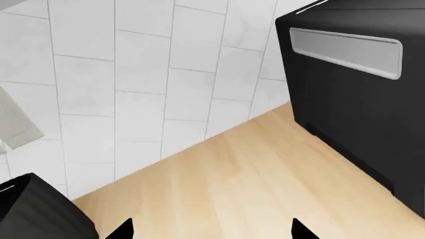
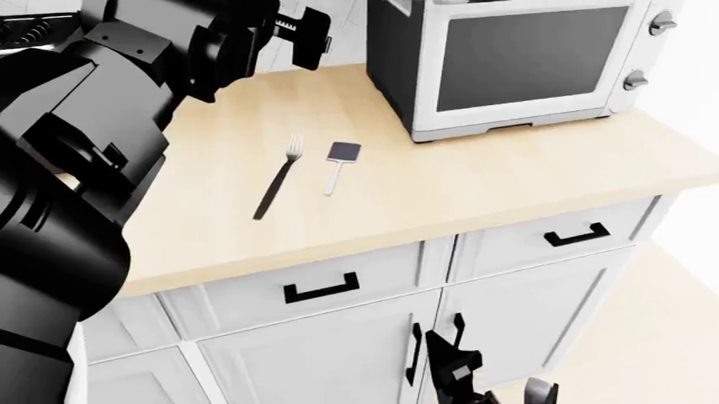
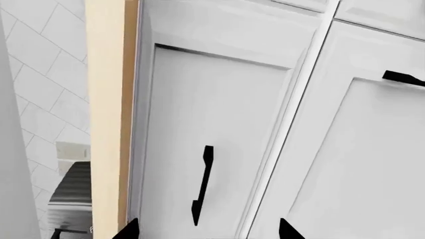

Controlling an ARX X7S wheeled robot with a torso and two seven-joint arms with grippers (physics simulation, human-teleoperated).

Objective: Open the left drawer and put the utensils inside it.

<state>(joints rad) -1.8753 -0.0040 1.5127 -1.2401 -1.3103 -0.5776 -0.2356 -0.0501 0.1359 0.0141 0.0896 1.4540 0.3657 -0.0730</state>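
- Under the counter's front edge: the left drawer (image 2: 320,286) is closed, flush with its twin, the second drawer (image 2: 558,238), to the right.
- Fork (image 2: 279,178) and spatula (image 2: 340,163) lie side by side mid-counter (image 2: 472,181), not touching, well back from the front edge, left of the oven (image 2: 523,59).
- My right gripper (image 2: 494,389) is down by the cabinet doors (image 3: 212,129), below the drawer; fingers spread, holding nothing.
- My left gripper (image 2: 301,35) is up over the counter's back edge; fingers parted, empty.
- Plan: I'd raise the right gripper to the drawer handle (image 2: 322,288), close across the bar, pull straight out, keeping the front square.
- Handle: black bracket, thin bar, should hook well.
- Fork is slim, black-handled, silvery tines; spatula has a dark square head and pale thin handle. Both lie flat on smooth pale wood, so I expect fiddly pinches.
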